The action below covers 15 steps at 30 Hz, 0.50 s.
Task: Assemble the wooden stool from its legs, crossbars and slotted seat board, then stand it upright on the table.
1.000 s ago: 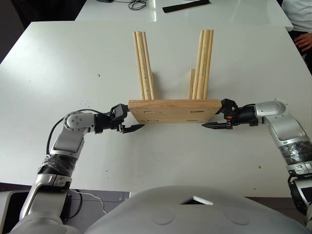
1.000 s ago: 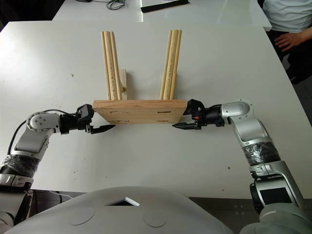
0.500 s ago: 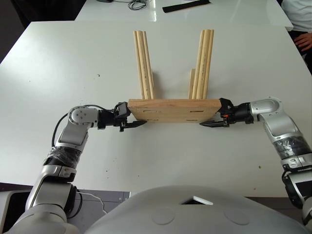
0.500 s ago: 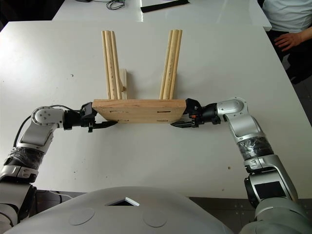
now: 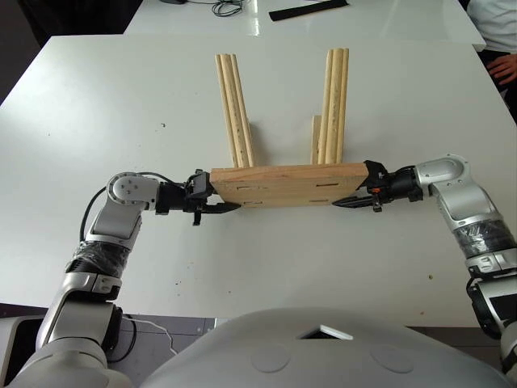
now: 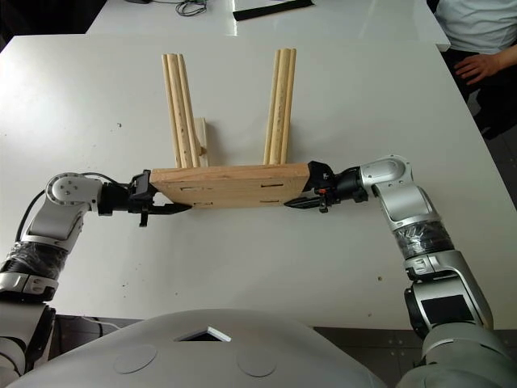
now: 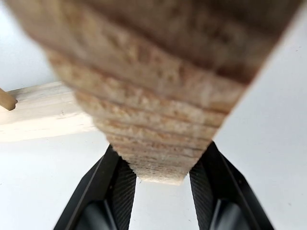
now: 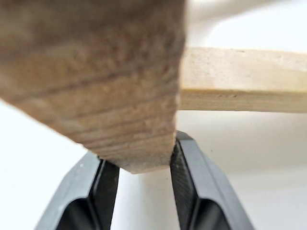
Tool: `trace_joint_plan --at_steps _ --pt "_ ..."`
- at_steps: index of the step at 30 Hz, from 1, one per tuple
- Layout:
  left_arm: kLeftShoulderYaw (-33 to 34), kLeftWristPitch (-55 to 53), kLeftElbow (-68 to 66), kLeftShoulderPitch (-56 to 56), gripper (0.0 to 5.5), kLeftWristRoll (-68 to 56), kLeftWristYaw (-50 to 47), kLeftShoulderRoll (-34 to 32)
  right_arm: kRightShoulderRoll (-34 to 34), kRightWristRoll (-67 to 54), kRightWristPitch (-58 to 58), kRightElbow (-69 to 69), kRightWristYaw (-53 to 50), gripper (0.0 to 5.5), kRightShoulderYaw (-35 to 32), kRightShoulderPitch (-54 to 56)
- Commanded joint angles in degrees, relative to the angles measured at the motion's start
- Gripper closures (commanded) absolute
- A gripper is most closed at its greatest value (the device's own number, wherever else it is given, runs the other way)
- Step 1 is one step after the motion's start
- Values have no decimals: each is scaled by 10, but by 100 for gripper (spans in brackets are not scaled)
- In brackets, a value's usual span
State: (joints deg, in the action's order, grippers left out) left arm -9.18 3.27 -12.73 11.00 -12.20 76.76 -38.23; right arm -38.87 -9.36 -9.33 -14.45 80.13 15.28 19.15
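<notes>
Two grips: left end effector and right end effector each clench one short end of the pale slotted wooden seat board, its long axis spanning between them, round wooden legs pointing away from both along the white desk.

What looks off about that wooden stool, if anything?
The stool is not standing: it is tipped on its side, its legs pointing away from the robot. The left gripper and right gripper clamp the two ends of the seat. Nothing looks broken.
</notes>
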Motion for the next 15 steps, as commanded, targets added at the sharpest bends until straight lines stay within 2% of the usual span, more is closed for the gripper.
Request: trace_joint_plan --at_steps 1,4,7,9,11,13,15 --pt "26 -110 83 -5 405 -52 -15 -17 -17 -66 -78 76 37 409 -19 0" --pt "50 -203 179 -40 405 -111 -3 -50 -39 -145 -215 151 46 409 -51 -3" --pt "99 -354 298 -65 405 -235 -46 -61 -65 -289 -425 246 28 409 -117 5" --pt "147 -453 350 -63 405 -361 -121 -43 -64 -386 -554 286 -4 409 -175 11" --pt "190 -505 382 -78 405 -490 -205 -27 -43 -456 -652 295 -43 409 -235 24" --pt "215 -509 401 -107 405 -596 -285 -17 -14 -502 -718 292 -81 408 -288 35" --pt "226 -488 407 -135 405 -682 -365 -4 33 -496 -793 300 -92 406 -350 44"
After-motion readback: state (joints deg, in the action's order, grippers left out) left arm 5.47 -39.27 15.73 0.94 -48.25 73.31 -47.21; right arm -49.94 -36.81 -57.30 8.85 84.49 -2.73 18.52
